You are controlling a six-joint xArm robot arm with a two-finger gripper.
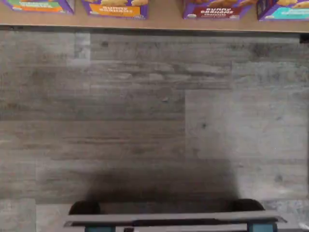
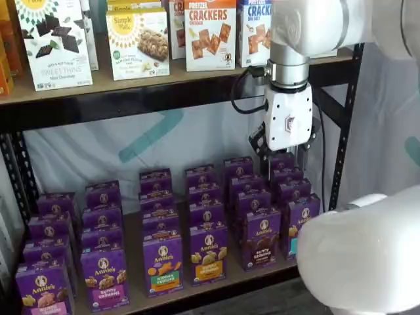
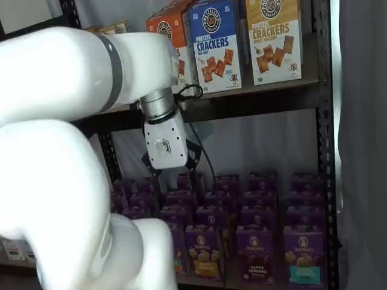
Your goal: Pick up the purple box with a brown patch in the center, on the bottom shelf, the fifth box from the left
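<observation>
The purple box (image 2: 261, 239) with brown chocolate bunnies and a brown band stands upright in the front row of the bottom shelf (image 2: 134, 292), between a carton with an orange band and one with a teal band. It also shows in a shelf view (image 3: 254, 257) and at the edge of the wrist view (image 1: 217, 9). My gripper (image 2: 283, 161) hangs over the floor in front of the shelf, in front of and above the box, touching nothing. Its black fingers stand apart with cartons showing between them, so it is open and empty. It also shows in a shelf view (image 3: 172, 175).
Several rows of purple Annie's cartons (image 2: 163, 262) fill the bottom shelf. The upper shelf (image 2: 197, 85) holds cracker boxes (image 2: 210, 33). A black upright (image 2: 344, 131) stands at the right. The white arm (image 2: 361, 256) fills the foreground. The wrist view shows grey plank floor (image 1: 154, 121).
</observation>
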